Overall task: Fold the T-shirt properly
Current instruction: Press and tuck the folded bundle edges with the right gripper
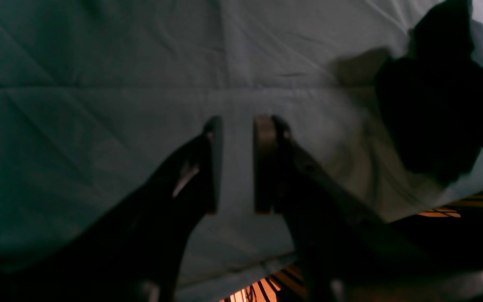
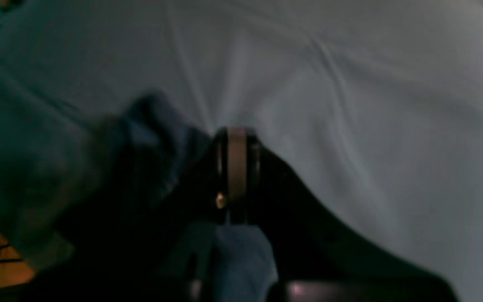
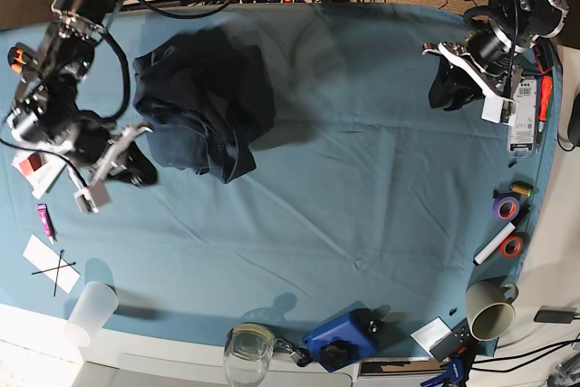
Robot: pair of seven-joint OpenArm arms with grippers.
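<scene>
1. Around the worktop (image 3: 362,178), covered in a teal cloth (image 3: 381,133): a white cup (image 3: 91,312) and a paper marked with a cross (image 3: 52,265) at the near corner on the right fingers' side; a glass jar (image 3: 247,351) and a blue device (image 3: 340,340) at the near edge; a beige mug (image 3: 489,309) and tape rolls (image 3: 506,208) near the edge on the left fingers' side.
2. Nothing lies between the left fingers (image 1: 238,163); only bare cloth shows in their gap.
3. The T-shirt (image 3: 204,106), dark navy, lies in a crumpled heap on the cloth, just beside the right fingers (image 2: 237,167) and well apart from the left ones.
4. The right fingers are pressed together; dark blue fabric bunches right beside and below them, though blur hides whether any is pinched.
5. The left fingers stand slightly spread, holding nothing.
</scene>
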